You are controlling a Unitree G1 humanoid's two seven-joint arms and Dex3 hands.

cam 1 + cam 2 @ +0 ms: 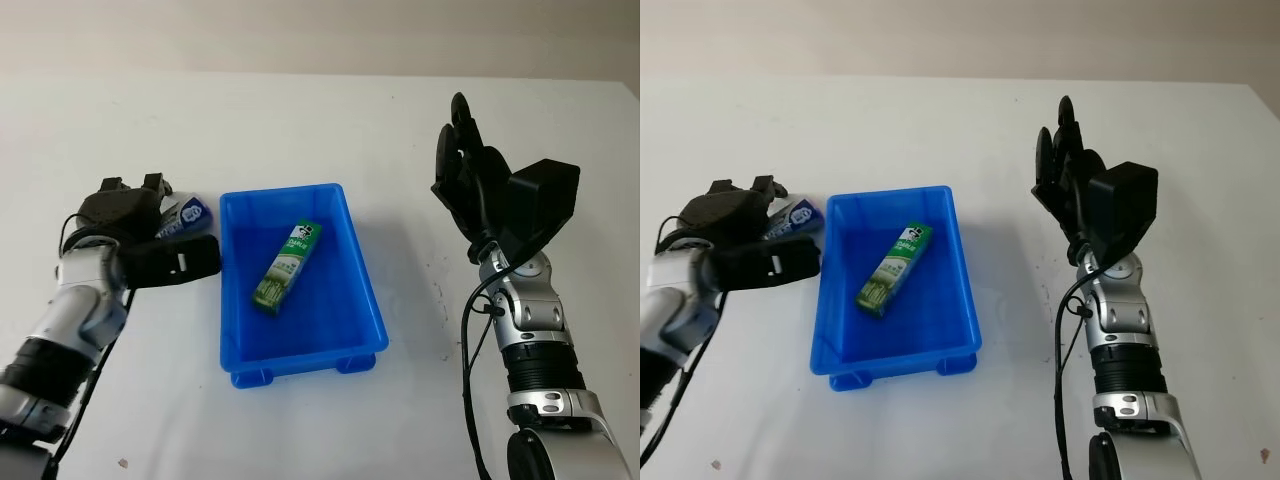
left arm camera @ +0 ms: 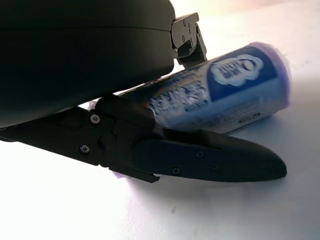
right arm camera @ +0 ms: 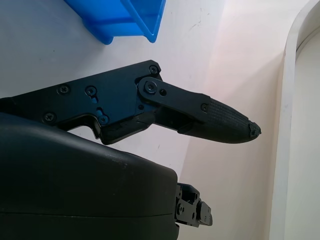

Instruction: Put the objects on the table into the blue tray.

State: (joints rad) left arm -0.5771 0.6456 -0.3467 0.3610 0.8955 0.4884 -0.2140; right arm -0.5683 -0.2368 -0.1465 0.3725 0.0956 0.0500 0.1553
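A: So, your left hand (image 1: 135, 235)?
B: Open around the blue-labelled tube (image 2: 220, 90), just left of the blue tray (image 1: 240, 350).
A: Tray contents?
B: Green box (image 1: 287, 267) lies inside. Your right hand (image 1: 470, 175) hangs released, right of it.

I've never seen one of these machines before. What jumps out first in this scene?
The bright blue tray in the middle of the white table catches the eye, with a green box lying inside it. To the tray's left, the left hand is open around a blue-and-white tube on the table. The right hand is open, raised to the tray's right.
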